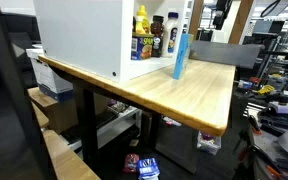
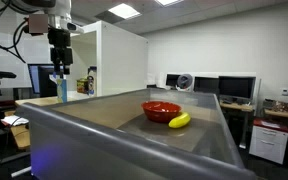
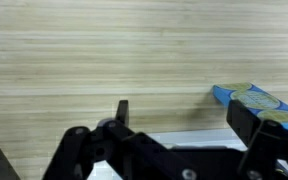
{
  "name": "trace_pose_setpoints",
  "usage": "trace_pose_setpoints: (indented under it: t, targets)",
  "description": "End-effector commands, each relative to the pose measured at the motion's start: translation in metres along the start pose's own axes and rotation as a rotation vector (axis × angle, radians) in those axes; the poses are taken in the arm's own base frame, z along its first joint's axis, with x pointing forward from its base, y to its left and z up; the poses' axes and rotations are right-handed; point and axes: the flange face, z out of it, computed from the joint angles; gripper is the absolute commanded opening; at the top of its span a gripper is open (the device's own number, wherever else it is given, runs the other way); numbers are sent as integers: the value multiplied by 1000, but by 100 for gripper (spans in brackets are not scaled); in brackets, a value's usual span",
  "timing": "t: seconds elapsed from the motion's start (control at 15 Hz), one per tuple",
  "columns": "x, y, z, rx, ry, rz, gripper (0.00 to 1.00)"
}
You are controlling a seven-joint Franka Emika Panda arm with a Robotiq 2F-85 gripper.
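Just out from the open front of the white cabinet (image 1: 84,40), the blue carton (image 1: 180,55) stood upright on the wooden desk (image 1: 189,95), close to the cabinet's corner. And up above it hung the tool (image 2: 60,68), pointing straight down, clear of the carton (image 2: 61,88) with air between them in an exterior view. Its fingers were spread wide apart, nothing between them!

Down in the wrist view, the tool (image 3: 184,108) looked at bare desk (image 3: 84,50) planks, one dark finger (image 3: 122,108) near the middle, the other off to the side, and the carton (image 3: 246,96) peeked in right beside that far finger, its blue top with a pale pattern showing. Whether the finger touched it, I could not tell.

Inside the cabinet sat a yellow bottle (image 1: 141,18) over a blue and yellow can (image 1: 157,38). Well away from the cabinet (image 2: 119,60), nearer the camera, a red bowl (image 2: 161,109) lay on a grey surface (image 2: 104,125) with a banana (image 2: 180,120) just beside it.
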Motion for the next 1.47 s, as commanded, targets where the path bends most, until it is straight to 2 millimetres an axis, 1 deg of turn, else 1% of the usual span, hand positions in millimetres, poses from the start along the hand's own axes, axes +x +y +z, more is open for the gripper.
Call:
trace_pose_setpoints:
  t: [0.0, 0.87, 1.0, 1.13, 1.4]
  targets:
    - [0, 0, -1, 0, -1, 0, 100]
    - [0, 0, -1, 0, -1, 0, 100]
    - [1, -6, -1, -29, 7, 6, 100]
    - [1, -19, 0, -52, 16, -29, 100]
    - [1, -37, 1, -92, 35, -34, 100]
